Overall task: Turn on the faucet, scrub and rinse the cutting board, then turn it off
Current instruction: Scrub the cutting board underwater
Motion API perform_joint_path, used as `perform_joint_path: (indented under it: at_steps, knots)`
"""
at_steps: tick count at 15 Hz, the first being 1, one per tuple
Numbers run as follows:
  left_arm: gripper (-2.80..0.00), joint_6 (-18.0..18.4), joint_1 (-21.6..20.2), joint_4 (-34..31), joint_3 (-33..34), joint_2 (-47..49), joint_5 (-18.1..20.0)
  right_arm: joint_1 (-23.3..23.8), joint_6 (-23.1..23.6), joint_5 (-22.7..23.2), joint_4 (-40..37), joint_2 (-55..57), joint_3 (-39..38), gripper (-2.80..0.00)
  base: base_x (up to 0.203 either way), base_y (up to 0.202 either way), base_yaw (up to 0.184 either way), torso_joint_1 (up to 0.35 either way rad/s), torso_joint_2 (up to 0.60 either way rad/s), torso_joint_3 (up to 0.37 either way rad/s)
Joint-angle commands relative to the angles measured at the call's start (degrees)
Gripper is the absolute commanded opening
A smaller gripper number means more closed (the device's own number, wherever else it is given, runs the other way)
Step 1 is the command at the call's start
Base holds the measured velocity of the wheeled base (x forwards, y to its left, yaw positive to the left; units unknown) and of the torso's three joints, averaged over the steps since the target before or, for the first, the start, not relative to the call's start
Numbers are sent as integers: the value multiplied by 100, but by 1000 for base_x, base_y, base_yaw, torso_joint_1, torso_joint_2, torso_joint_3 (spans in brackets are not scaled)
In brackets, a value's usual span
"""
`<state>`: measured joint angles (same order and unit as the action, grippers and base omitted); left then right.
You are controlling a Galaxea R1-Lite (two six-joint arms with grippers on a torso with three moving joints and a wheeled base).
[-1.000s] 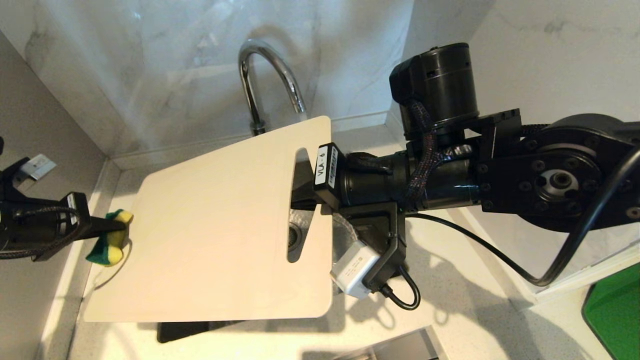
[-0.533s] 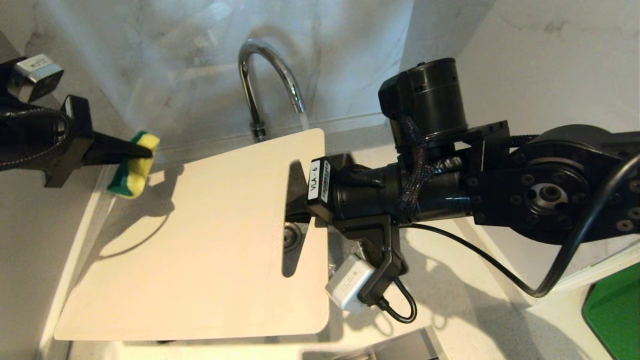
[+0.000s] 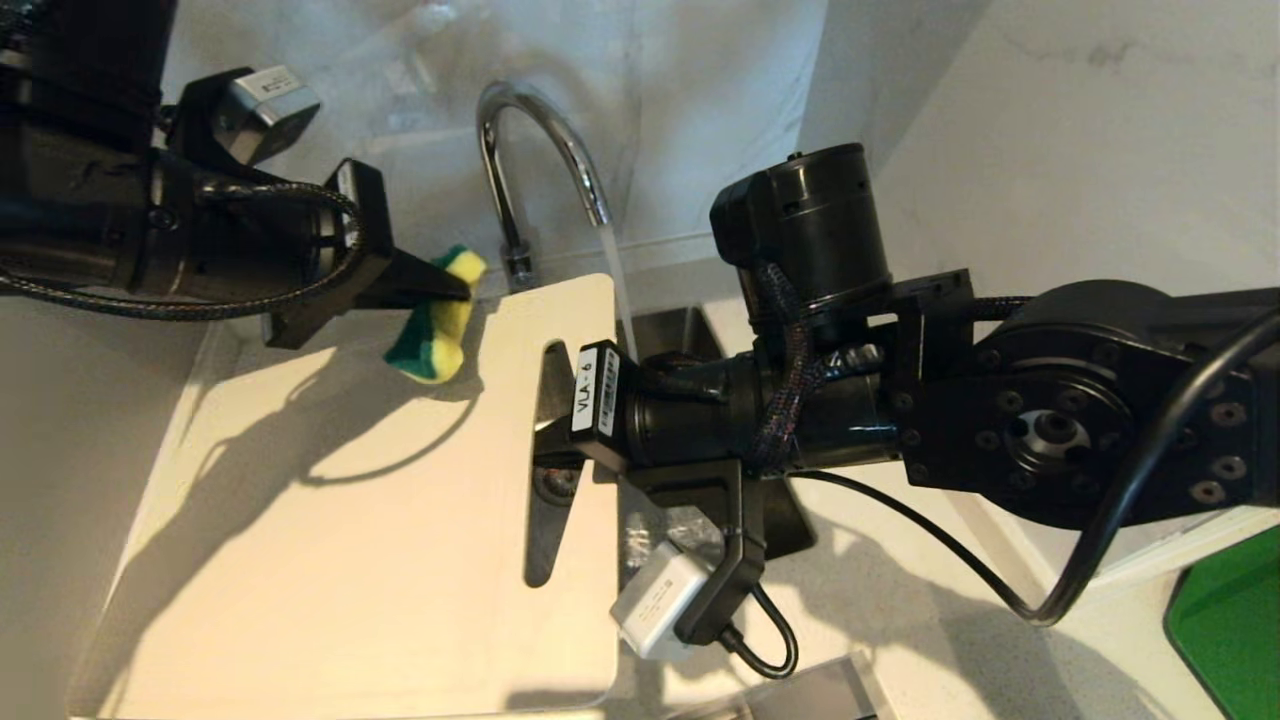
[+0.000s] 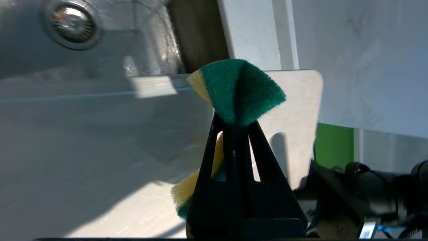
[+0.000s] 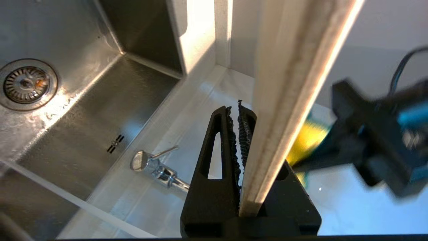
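The cutting board point(image 3: 350, 540) fills the foreground, clamped at its three o'clock slotted edge by the right gripper point(image 3: 550, 415), jaws shut on it. At eleven o'clock the left gripper point(image 3: 455, 290) pinches a sponge point(image 3: 432, 320) just above the board's far corner. Beyond, the faucet point(image 3: 530, 150) runs. Hard scrubbing could lever the board loose.

Glossy chrome faucet point(image 3: 540, 150), matt cutting board point(image 3: 340, 560)

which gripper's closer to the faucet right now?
Left. The left gripper, shut on the sponge, sits just beside the faucet base. The right gripper is farther toward the camera, clamped on the board at its slot.
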<state>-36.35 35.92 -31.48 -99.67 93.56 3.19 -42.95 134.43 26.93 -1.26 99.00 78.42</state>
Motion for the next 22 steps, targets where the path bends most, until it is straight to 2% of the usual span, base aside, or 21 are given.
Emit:
perform_joint_path:
  at_steps: [1, 6, 12, 16, 19, 22]
  knots:
    - [-280, -38, 219, -16, -244, 462, -80, -38, 75, 23, 11, 14, -55, -280, 0, 0, 0, 0, 0, 0]
    - [-280, -83, 120, -5, -113, 581, -248, -38, 75, 23, 11, -21, -64, -280, 0, 0, 0, 0, 0, 0]
    - [-280, -13, -393, 35, 768, 244, -183, -38, 49, 23, 11, -30, -46, -280, 0, 0, 0, 0, 0, 0]
    - [-280, 92, -829, 469, 1607, -76, 82, -30, 49, 23, 11, -74, -46, -280, 0, 0, 0, 0, 0, 0]
    - [-280, 273, -1280, 712, 2190, -342, 232, -30, -30, 23, 134, -74, -63, -280, 0, 0, 0, 0, 0, 0]
    - [-280, 484, -1825, 902, 2691, -537, 578, -30, -39, 23, 152, -65, -63, -280, 0, 0, 0, 0, 0, 0]
